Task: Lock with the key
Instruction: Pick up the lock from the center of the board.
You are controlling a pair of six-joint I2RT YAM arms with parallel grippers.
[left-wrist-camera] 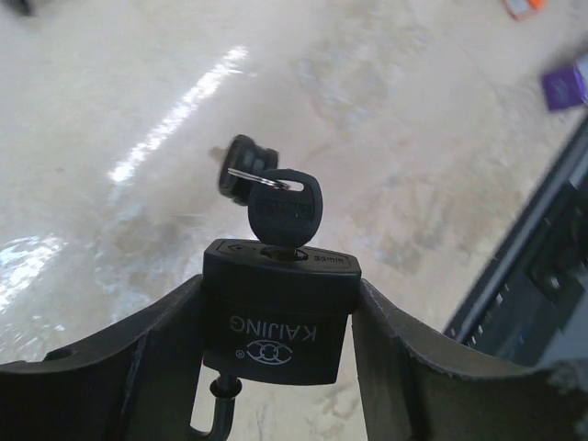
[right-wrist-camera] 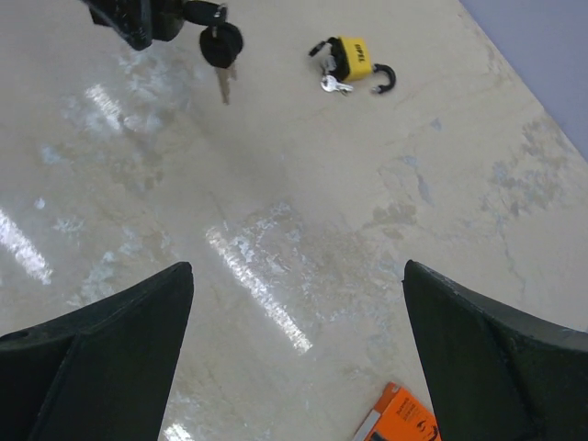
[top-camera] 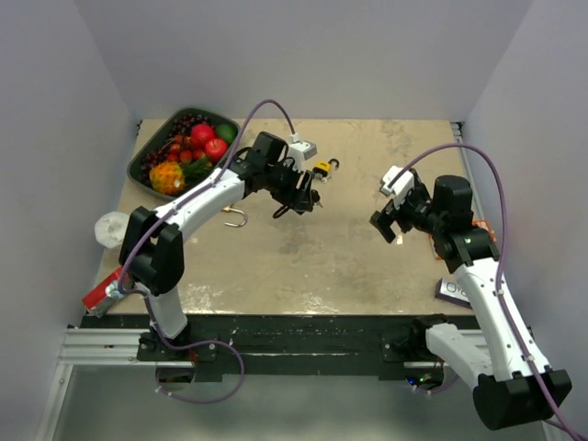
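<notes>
My left gripper [left-wrist-camera: 280, 317] is shut on a black padlock [left-wrist-camera: 278, 312] marked KAIJING and holds it above the table. A black-headed key [left-wrist-camera: 286, 210] sits in its keyhole, with a second key [left-wrist-camera: 246, 172] hanging from the ring. The shackle [left-wrist-camera: 217, 409] shows below the body. In the top view the left gripper [top-camera: 300, 195] is at mid table. My right gripper [right-wrist-camera: 299, 308] is open and empty, apart from the padlock, which shows at the top left of its view [right-wrist-camera: 147, 20]. It hovers right of centre [top-camera: 390, 223].
A yellow padlock [top-camera: 322, 168] with keys lies near the back centre, also in the right wrist view [right-wrist-camera: 351, 59]. A fruit bowl [top-camera: 188, 147] stands back left. A brass padlock with its shackle [top-camera: 236, 219] open lies left of centre. An orange card [right-wrist-camera: 397, 419] and a purple box [top-camera: 453, 291] lie at the right.
</notes>
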